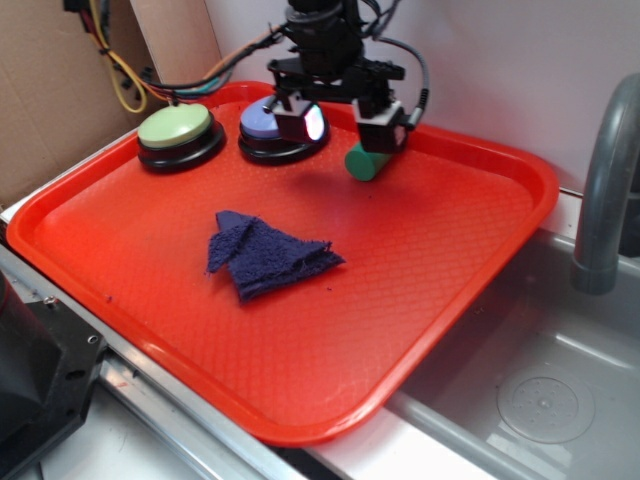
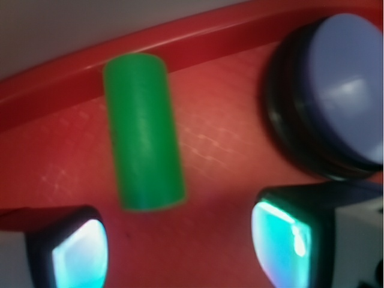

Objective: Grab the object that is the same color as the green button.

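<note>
The object, a green cylinder [image 1: 365, 163], lies on its side near the back rim of the red tray [image 1: 450, 250]. The pale green button [image 1: 177, 127] stands at the tray's back left. My gripper [image 1: 340, 128] hangs open just above the tray, between the blue-topped button [image 1: 262, 125] and the cylinder, holding nothing. In the wrist view the cylinder [image 2: 144, 132] lies ahead of my gripper [image 2: 180, 252], closer to the left fingertip [image 2: 78, 255] than to the right one, and not between them. The green button is out of the wrist view.
A crumpled dark blue cloth [image 1: 265, 255] lies mid-tray. The blue-topped button [image 2: 342, 90] sits close to the right finger. A steel sink [image 1: 540, 400] with a grey faucet [image 1: 605, 190] is to the right. A cardboard wall [image 1: 50, 90] and cables stand behind left.
</note>
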### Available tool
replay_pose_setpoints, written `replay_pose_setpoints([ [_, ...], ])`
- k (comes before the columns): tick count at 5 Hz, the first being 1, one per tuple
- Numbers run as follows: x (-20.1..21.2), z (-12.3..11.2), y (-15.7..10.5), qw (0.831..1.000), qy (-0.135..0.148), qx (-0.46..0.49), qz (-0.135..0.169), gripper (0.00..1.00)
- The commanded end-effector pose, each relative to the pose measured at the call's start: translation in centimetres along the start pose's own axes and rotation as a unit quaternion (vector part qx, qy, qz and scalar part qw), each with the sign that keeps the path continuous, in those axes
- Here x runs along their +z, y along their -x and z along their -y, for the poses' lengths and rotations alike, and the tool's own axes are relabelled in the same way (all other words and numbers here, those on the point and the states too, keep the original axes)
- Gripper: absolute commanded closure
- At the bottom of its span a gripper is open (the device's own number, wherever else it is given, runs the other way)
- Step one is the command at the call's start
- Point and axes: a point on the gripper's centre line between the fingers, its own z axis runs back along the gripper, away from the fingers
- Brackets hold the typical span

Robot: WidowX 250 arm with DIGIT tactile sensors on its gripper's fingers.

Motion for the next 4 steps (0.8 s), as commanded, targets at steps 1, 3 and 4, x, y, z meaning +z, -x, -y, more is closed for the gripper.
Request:
replay_pose_setpoints([
  [1, -0.92, 1.01, -2.1, 1.0, 0.011, 0.001, 0.018, 0.0],
  [3, -1.07, 1.12, -1.94, 1.0, -0.003, 0.009, 0.025, 1.0],
  [4, -0.87, 1.01, -1.71, 1.0, -0.01, 0.006, 0.024, 1.0],
])
